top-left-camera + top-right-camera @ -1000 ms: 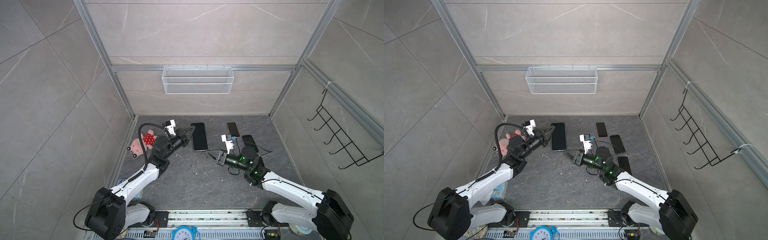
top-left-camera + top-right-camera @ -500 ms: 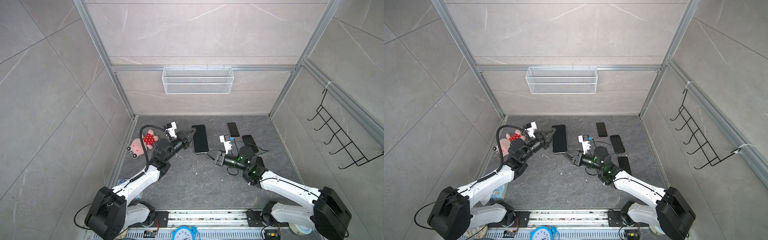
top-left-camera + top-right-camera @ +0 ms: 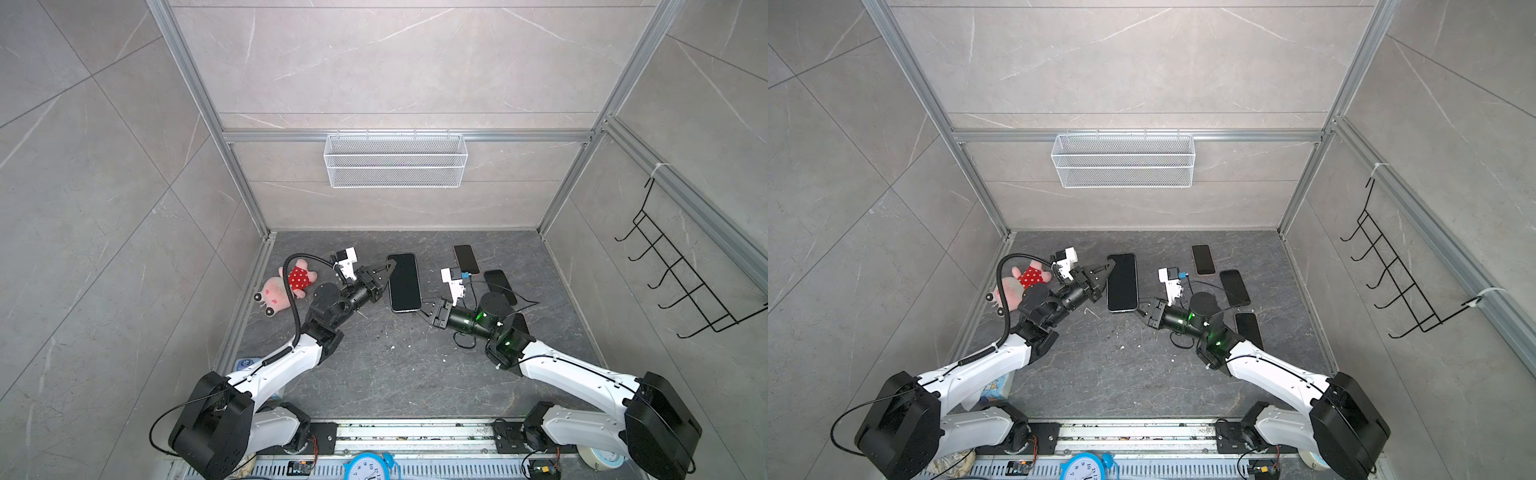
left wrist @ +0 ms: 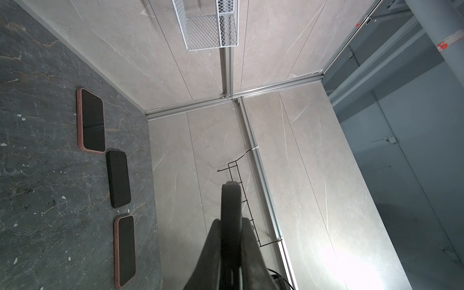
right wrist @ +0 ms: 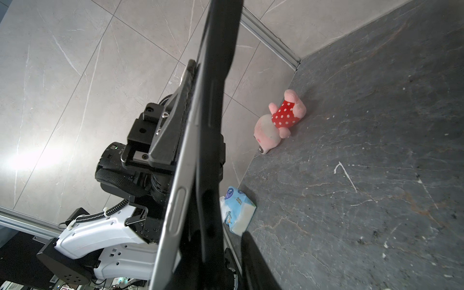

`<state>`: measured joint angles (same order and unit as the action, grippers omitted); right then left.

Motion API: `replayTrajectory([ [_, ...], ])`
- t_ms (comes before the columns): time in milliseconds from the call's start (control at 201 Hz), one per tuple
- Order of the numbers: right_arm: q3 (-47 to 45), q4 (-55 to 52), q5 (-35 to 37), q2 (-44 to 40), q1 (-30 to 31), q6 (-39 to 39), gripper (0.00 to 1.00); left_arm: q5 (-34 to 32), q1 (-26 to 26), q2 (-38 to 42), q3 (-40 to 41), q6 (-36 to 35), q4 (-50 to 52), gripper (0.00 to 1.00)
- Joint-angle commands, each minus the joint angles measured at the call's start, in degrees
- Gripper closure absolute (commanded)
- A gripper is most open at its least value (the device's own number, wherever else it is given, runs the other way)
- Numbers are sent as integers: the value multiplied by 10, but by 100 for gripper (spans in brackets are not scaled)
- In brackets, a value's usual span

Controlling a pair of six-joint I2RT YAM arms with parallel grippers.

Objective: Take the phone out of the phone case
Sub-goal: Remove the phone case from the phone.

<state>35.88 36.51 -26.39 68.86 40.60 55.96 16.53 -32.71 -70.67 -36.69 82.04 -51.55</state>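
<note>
A black-screened phone [image 3: 403, 282] in its dark phone case [image 5: 213, 100] is held over the floor in both top views. My left gripper [image 3: 390, 268] is shut on its far left corner; in the left wrist view a thin black edge [image 4: 231, 200] sits clamped between the fingers [image 4: 247, 233]. My right gripper [image 3: 424, 309] is at the near right corner. The right wrist view shows the phone's silver side [image 5: 175, 200] next to the black case edge. One right finger [image 5: 253, 258] stands clear of the case with floor showing in the gap; the other is hidden against the case.
Three more phones lie at the right: [image 3: 466, 258], [image 3: 500, 286], and one partly under the right arm [image 3: 521, 328]. A pink plush toy [image 3: 286, 286] and a tissue pack [image 5: 237, 211] sit by the left wall. A wire basket [image 3: 395, 160] and a hook rack [image 3: 681, 282] hang on the walls.
My right gripper has narrowed and come up to the phone's near right corner. The phone has shifted slightly nearer in the left gripper's hold.
</note>
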Motion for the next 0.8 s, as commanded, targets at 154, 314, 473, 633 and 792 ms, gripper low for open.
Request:
replayTrajectory([
  [154,-3,41,-14,-10,-1,19,90,-1,-6,3,5,2,-40,100],
  [314,-1,-18,-9,-35,-1,17,100,-27,-6,13,15,-26,43,74],
  [473,0,-91,14,-62,-2,8,100,-43,-7,27,20,-64,128,41],
  [633,1,-142,22,-69,-2,13,100,-30,-11,32,-2,-126,212,30],
  [792,-7,-164,26,-73,-2,15,100,-26,-19,53,-30,-227,320,21],
])
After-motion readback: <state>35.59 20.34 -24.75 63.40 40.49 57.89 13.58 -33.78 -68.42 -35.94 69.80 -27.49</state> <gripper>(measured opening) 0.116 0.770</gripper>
